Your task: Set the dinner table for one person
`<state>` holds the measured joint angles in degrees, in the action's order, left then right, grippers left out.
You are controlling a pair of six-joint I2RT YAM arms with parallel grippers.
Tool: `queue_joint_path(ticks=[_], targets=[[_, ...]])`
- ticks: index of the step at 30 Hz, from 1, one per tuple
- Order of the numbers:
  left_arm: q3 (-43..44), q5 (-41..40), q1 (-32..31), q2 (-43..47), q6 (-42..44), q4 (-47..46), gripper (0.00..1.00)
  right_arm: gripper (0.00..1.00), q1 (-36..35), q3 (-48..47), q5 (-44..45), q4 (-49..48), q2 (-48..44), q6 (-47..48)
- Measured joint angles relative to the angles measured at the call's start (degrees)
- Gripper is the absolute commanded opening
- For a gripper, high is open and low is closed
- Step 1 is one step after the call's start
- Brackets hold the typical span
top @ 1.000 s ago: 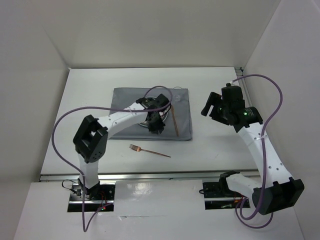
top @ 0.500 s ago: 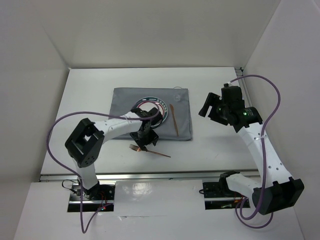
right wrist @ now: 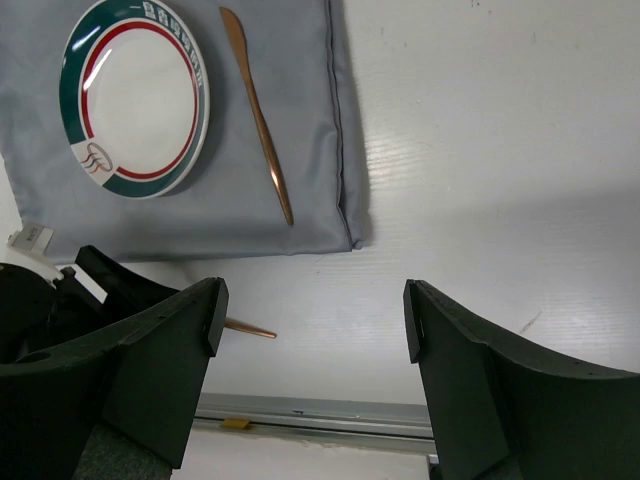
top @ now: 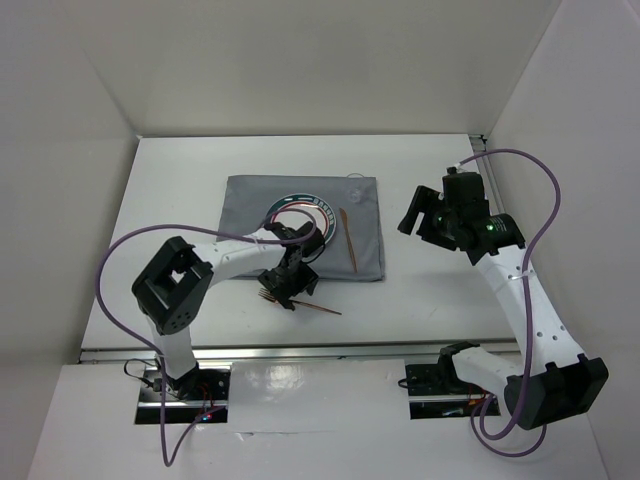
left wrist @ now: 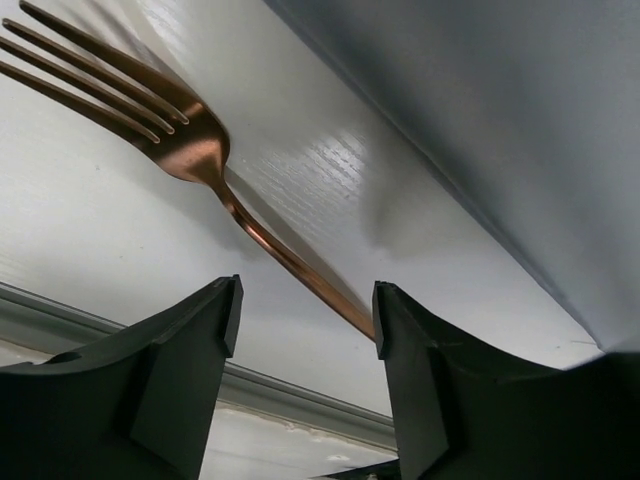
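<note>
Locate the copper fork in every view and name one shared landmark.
Top external: fork on the table just below the grey mat, partly under the left hand.
Left wrist: upper left, handle slanting down to centre.
Right wrist: only the handle tip, lower left.
Shared landmark: the grey mat's near edge.

There is one plate [right wrist: 135, 95], one knife [right wrist: 258, 115] and one fork [left wrist: 200, 150]. One mat [right wrist: 240, 215] lies on one table [top: 440, 290]. Two arms stand there, a left arm [top: 240, 255] and a right arm [top: 520, 290].
</note>
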<state>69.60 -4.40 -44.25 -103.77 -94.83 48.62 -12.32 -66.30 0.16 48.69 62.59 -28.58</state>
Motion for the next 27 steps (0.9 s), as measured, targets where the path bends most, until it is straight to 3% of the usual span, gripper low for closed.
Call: queue_joint_path(ticks=[7,9,11,12,14,21,27], targets=[[0.68,0.07,0.0,-3.37,-1.07,-0.46,0.55,0.83,0.0,0.0,0.0,0.0,0.0,0.22],[0.81,0.44,0.04,-3.63,-1.4,-0.42,0.46,0.83,0.0,0.02,0.04,0.0,0.0,0.39],[0.79,0.68,0.04,-3.63,-1.75,-0.44,0.32,0.83,0.0,0.13,0.04,0.0,0.0,0.48],[0.72,0.76,0.04,-3.63,-1.95,-0.46,0.14,0.83,0.0,0.22,0.04,-0.02,0.0,0.57],[0.66,1.36,0.04,-3.61,-2.25,-0.39,0.0,0.83,0.0,0.39,0.04,0.0,0.0,0.61],[-1.11,0.31,-0.5,-0.28,-2.19,0.92,0.0,0.83,0.0,0.87,0.04,-0.07,0.0,1.05],[-2.29,-3.63,-2.99,15.65,-1.49,7.67,0.0,0.83,0.0,0.87,0.02,-0.31,0.13,1.25]])
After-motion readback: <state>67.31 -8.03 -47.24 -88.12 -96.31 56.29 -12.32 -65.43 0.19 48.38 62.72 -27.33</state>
